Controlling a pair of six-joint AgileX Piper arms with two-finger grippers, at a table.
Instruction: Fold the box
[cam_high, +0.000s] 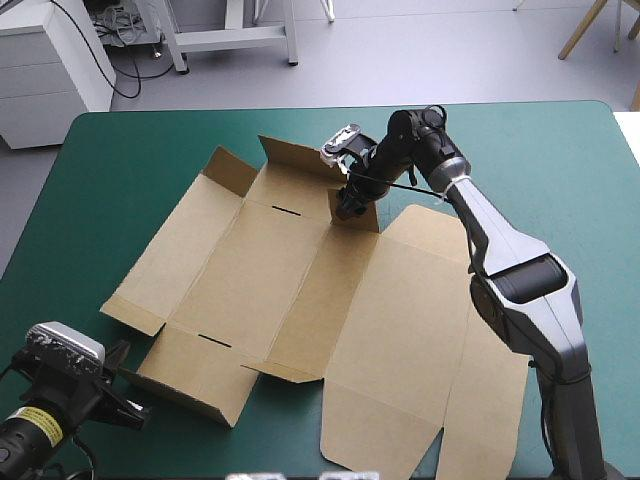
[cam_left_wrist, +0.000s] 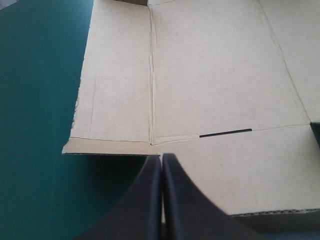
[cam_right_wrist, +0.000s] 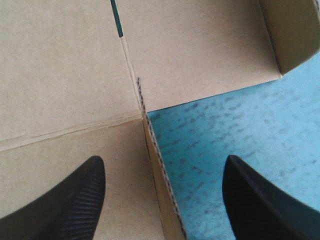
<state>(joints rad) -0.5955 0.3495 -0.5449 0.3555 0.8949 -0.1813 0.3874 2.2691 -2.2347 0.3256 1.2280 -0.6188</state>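
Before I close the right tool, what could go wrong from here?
1. The open right tool straddles a raised flap of the brown cardboard box sheet; closing off-centre may bend it rather than pinch it.
2. Nothing visibly pins the sheet, so pulling could drag it across the teal-green table cover.
3. The shut left tool sits at the edge of the near flap; advancing could shove the sheet.

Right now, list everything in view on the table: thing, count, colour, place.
box: one, brown, spread mostly flat across the table's middle, a few far flaps raised.
table: one, teal-green cover, under the box.
left hand: one, black fingers, shut, at the box's near-left corner.
right hand: one, black fingers, open, astride a raised flap at the box's far side.
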